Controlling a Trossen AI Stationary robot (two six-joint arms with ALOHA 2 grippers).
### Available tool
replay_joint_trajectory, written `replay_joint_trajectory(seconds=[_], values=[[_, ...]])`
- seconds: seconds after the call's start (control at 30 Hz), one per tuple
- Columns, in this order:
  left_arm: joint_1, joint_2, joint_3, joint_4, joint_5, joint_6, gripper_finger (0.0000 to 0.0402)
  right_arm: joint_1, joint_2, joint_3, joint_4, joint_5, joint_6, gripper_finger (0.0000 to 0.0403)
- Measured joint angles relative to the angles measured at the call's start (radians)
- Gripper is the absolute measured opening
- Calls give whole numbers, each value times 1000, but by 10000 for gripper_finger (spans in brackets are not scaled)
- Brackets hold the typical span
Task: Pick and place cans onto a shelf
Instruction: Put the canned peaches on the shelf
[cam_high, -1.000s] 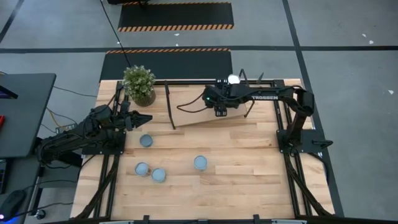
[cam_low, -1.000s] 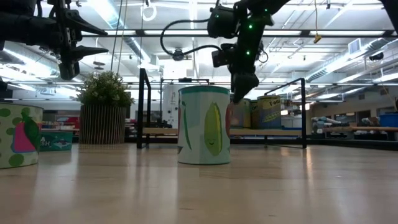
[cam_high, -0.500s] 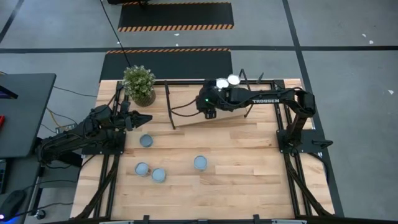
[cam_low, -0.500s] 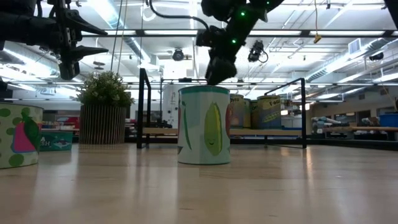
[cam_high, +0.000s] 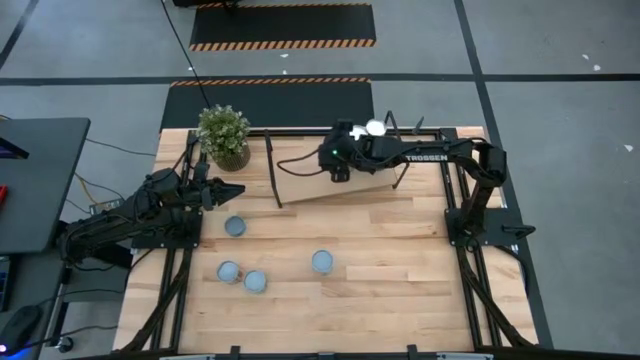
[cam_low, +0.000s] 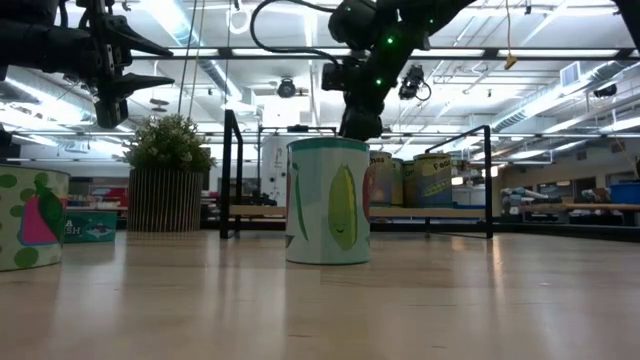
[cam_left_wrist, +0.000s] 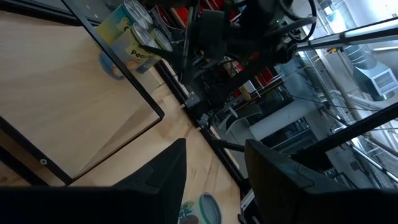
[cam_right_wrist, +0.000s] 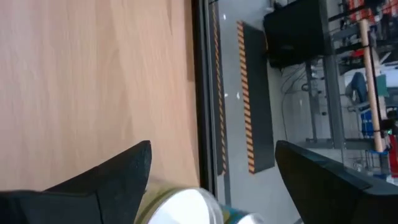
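Two cans (cam_high: 375, 127) w/ bright white tops stand side by side at the far edge of the shelf (cam_high: 320, 188), upright, long axes vertical, tops facing up. Shelf is a light board w/ thin black rod ends; its long axis runs left-right along the bench's far side, and the board is tilted. Right claw (cam_high: 338, 174) hangs over the shelf just beside those two cans, arm reaching in from the right-hand post. Its fingers (cam_right_wrist: 124, 168) are spread wide w/ nothing gripped; right wrist view shows a white can top (cam_right_wrist: 181, 210) low between them, not pinched. Four more cans sit on the bare bench (cam_high: 400, 250), all upright w/ bluish-grey tops up: one (cam_high: 235, 227) near the left arm, a pair (cam_high: 229, 271) (cam_high: 255, 282) just beside each other toward the near-left, one (cam_high: 322, 261) alone mid-bench. Low view: that lone can shows a corn label (cam_low: 328, 200). Left claw (cam_high: 228, 190) waits above the bench's left side, near the potted plant (cam_high: 223, 135). Its fingers are partly apart and empty.
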Motion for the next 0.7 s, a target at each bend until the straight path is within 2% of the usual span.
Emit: replay_joint_trajectory(seconds=[0.1,0.37,0.6,0.7], values=[[0,0,0,0,0,0,169,0,0,0,-49,6,34,349],[0,0,0,0,0,0,169,25,0,0,-167,103,65,349],[0,0,0,0,0,0,169,64,-3,7,-337,106,220,349],[0,0,0,0,0,0,169,87,-3,25,-353,106,228,349]])
